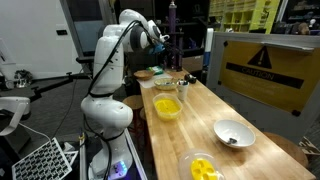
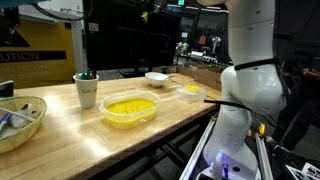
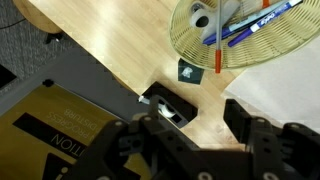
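Yellow woven bowl of blue and orange pens sits far left on the wooden table; my gripper hangs high, jaws spread and empty, so I'd centre over one pen before dropping.

2 opposing table views, wrist overhead

Straight below the pincer the wooden tabletop lies bare — only a small black object sits just ahead. Beyond it stands a woven basket of markers; a yellow caution board flanks one side — white cloth the other.
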`<act>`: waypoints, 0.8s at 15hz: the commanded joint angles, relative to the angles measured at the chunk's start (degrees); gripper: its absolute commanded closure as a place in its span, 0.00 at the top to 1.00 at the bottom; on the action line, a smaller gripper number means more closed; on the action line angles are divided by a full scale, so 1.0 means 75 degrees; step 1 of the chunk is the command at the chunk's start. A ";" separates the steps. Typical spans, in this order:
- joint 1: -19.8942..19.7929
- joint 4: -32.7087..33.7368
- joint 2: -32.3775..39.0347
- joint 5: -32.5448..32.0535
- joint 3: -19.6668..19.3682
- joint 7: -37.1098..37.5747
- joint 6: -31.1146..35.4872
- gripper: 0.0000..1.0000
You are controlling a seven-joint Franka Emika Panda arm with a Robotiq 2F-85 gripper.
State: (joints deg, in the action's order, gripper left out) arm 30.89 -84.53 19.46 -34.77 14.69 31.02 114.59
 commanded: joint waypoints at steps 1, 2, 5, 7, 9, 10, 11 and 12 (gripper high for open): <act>0.0049 -0.0060 -0.0129 -0.0060 -0.0112 -0.0027 0.0066 0.98; 0.0004 -0.0103 -0.0168 -0.0027 -0.0137 0.0022 0.0123 1.00; -0.0268 -0.0310 -0.0354 0.0263 -0.0215 0.0063 0.0404 1.00; -0.0551 -0.0566 -0.0539 0.0478 -0.0245 0.0181 0.0671 1.00; -0.0792 -0.0813 -0.0720 0.0696 -0.0289 0.0306 0.0960 1.00; -0.0801 -0.0886 -0.0777 0.0827 -0.0410 0.0379 0.1076 1.00; -0.0868 -0.1018 -0.0849 0.0882 -0.0452 0.0501 0.1214 1.00; -0.0910 -0.1167 -0.0940 0.0912 -0.0502 0.0702 0.1335 1.00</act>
State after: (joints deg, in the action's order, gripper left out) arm 24.57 -87.93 16.52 -29.39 12.16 32.79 121.68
